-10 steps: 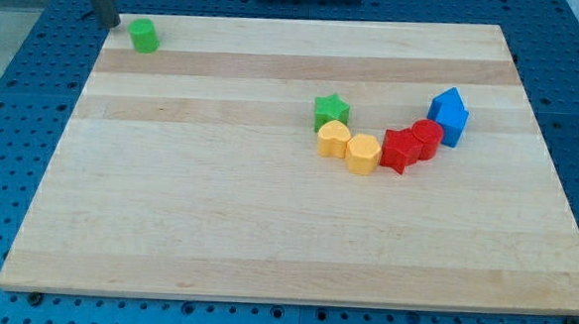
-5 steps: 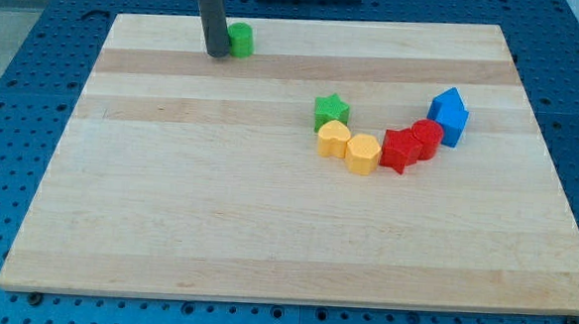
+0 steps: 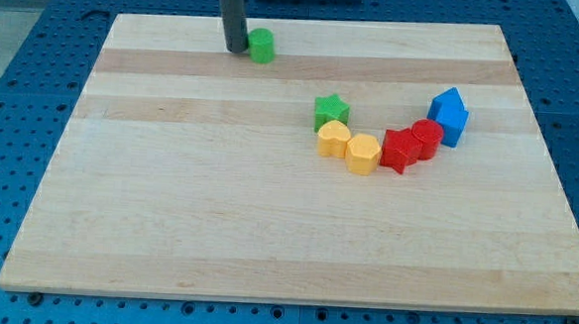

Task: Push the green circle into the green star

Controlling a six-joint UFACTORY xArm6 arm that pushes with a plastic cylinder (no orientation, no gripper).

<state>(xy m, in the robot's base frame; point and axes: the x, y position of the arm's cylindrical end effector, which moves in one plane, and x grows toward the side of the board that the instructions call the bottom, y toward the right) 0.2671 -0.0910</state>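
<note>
The green circle sits near the view's top edge of the wooden board, left of centre. My tip is right against its left side, touching it. The green star sits near the middle of the board, down and to the right of the circle, well apart from it.
Two yellow blocks lie just below the star, in a curved row with two red blocks and a blue block to the right. The wooden board lies on a blue pegboard table.
My tip has swept from the board's top left corner to the right, pushing the green circle along the top edge toward the centre.
</note>
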